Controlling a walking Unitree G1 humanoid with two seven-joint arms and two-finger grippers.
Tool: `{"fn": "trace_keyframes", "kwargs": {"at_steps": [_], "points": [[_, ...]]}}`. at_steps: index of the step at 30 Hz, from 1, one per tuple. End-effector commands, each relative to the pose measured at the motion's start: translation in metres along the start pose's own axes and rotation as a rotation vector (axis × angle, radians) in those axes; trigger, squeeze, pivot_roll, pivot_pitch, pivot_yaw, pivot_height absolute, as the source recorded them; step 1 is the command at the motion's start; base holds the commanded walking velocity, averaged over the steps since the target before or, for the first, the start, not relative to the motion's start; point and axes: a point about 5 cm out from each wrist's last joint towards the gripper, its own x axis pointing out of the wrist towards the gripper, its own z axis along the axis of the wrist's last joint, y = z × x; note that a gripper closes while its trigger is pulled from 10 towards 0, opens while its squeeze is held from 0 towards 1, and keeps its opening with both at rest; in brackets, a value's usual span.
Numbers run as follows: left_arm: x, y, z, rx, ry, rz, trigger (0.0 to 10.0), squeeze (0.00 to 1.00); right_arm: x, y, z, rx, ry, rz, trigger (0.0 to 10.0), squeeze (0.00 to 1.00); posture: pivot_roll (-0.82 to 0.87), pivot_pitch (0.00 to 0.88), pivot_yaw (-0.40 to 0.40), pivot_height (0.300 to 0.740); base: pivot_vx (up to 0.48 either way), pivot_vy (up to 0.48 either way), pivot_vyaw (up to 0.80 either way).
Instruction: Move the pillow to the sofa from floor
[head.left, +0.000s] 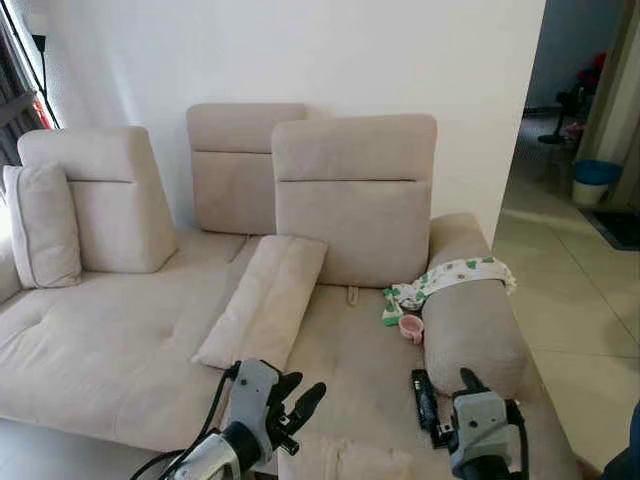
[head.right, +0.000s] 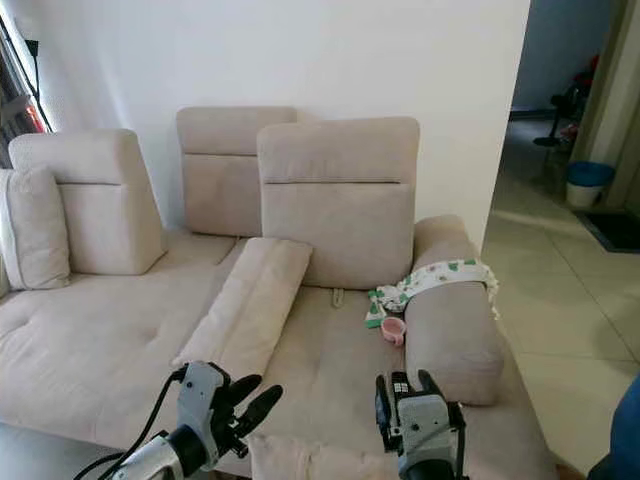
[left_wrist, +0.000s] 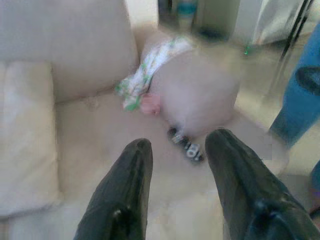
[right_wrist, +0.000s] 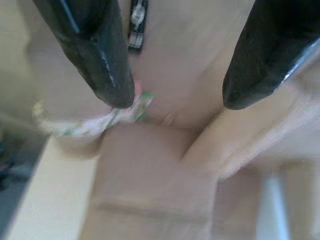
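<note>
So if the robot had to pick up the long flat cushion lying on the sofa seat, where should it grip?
Probably the long cushion's near short end, coming from the front edge of the sofa. It lies flat, pointing toward the robot, and that end sits closest to the open left gripper.

Silver arms end in black two-fingered tools: left tool, right tool (black cable trailing right).

Left hand and right hand both hover low, fingers parted, empty.
</note>
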Motion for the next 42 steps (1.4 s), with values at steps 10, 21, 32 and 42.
{"fn": "trace_keyframes", "kwargs": {"at_steps": [10, 21, 32, 42], "points": [[0.015, 0.008, -0.004, 0.068, 0.086, 0.087, 10.0, 0.0, 0.02, -0.005, 0.0, -0.086, 0.019, 0.138, 10.0, 0.0, 0.0, 0.0, 0.086, 0.733, 0.0, 0.0, 0.0], [0.009, 0.008, -0.016, 0.06, 0.074, 0.073, 10.0, 0.0, 0.02, 0.003, 0.007, -0.066, -0.042, 0.188, 10.0, 0.0, 0.01, 0.0, 0.084, 0.698, 0.0, 0.0, 0.0], [0.01, 0.007, -0.015, 0.071, 0.061, 0.062, 10.0, 0.0, 0.021, 0.003, 0.008, -0.065, -0.056, 0.186, 10.0, 0.0, 0.01, 0.0, 0.087, 0.648, 0.0, 0.0, 0.0], [0.011, 0.006, -0.014, 0.079, 0.051, 0.059, 10.0, 0.0, 0.02, 0.004, 0.007, -0.061, -0.059, 0.19, 10.0, 0.0, 0.01, 0.0, 0.086, 0.618, 0.0, 0.0, 0.0]]}}
